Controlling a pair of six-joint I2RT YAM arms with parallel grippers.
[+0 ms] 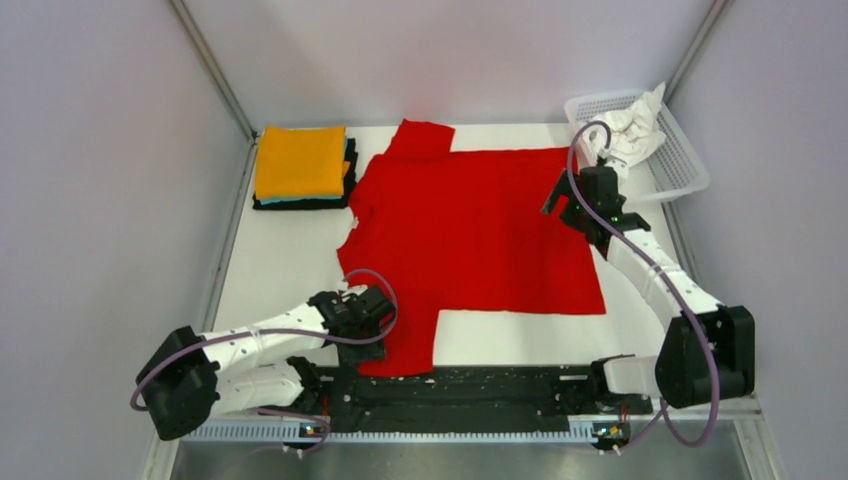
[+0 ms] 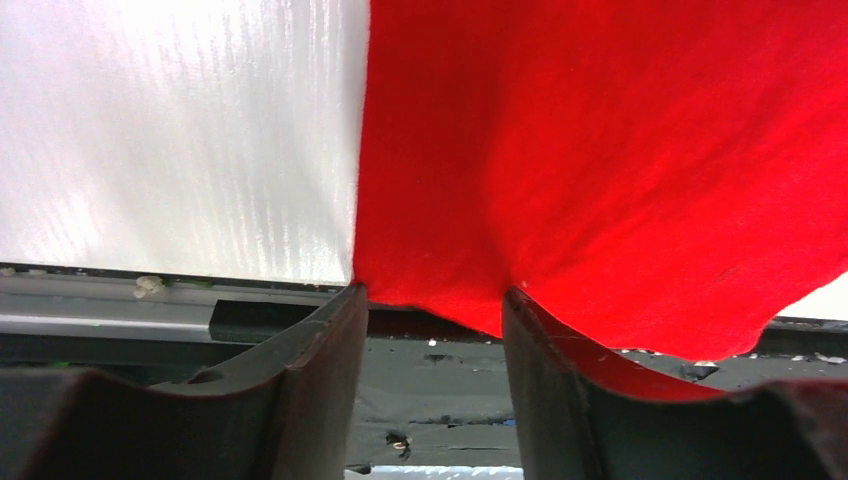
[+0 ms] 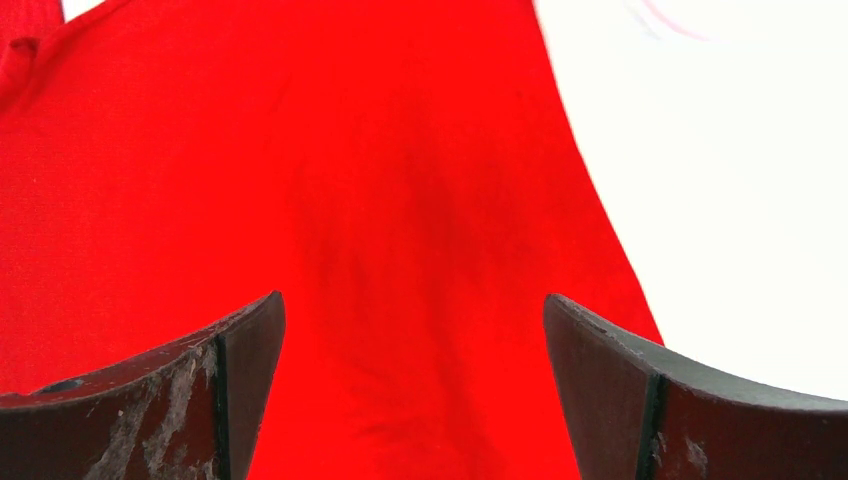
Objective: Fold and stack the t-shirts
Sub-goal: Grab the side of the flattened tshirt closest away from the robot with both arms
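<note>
Red t-shirt (image 1: 480, 230) lies spread flat mid-table (image 1: 280, 270), one sleeve toward the near edge. Left gripper (image 2: 432, 300) sits at that near sleeve, fingers apart, the cloth's edge dipping into the gap. Right gripper (image 3: 412, 297) hangs over the shirt's right side, fingers wide apart, nothing held. Far left corner: folded stack with orange t-shirt (image 1: 300, 160) on top and black t-shirt (image 1: 300, 204) at the bottom. White t-shirt (image 1: 630, 130) lies crumpled in the mesh basket (image 1: 680, 170), far right.

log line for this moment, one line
red shirt: spread flat | left fingers: open at near sleeve | right fingers: open over hem | stack: orange on top | white shirt: in basket
</note>
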